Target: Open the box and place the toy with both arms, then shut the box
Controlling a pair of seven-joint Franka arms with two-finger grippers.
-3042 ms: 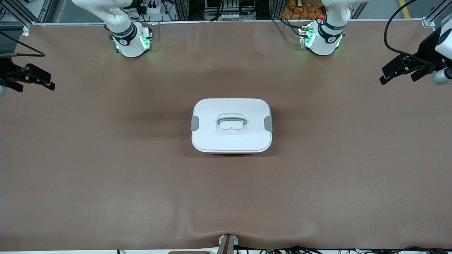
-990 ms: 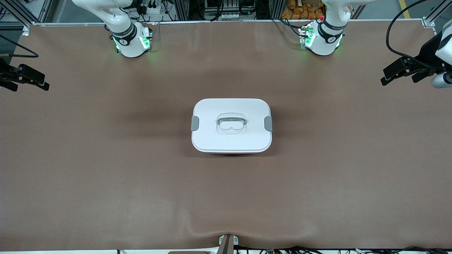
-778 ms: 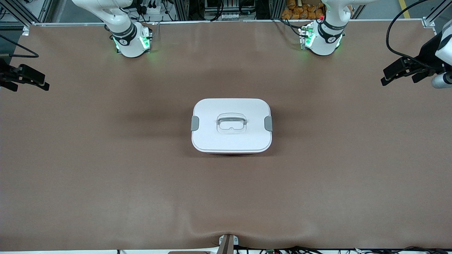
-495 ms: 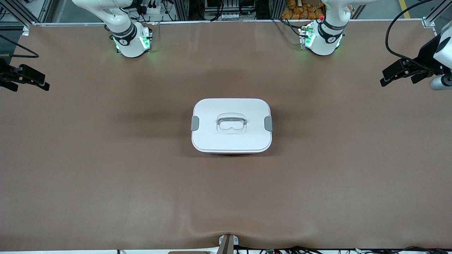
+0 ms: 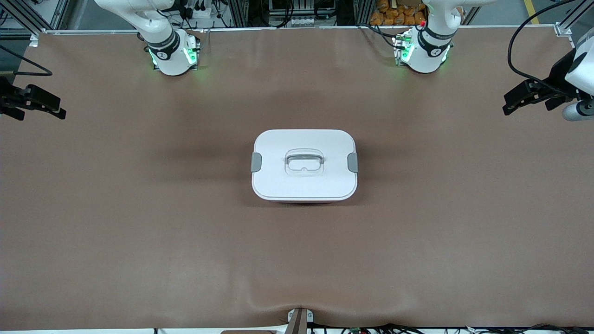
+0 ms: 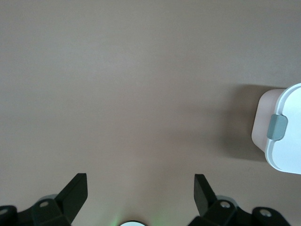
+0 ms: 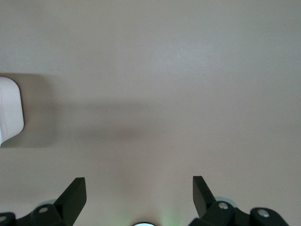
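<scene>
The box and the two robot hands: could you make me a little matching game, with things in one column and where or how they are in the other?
Things:
1. box
2. grey side clips
3. left gripper
4. right gripper

Places or states:
A. jaws open, over the table's edge at the right arm's end
B. one at each short end of the white lid
C. in the middle of the table, lid on
D. jaws open, over the table's edge at the left arm's end

Pairs: 1-C, 2-B, 3-D, 4-A
</scene>
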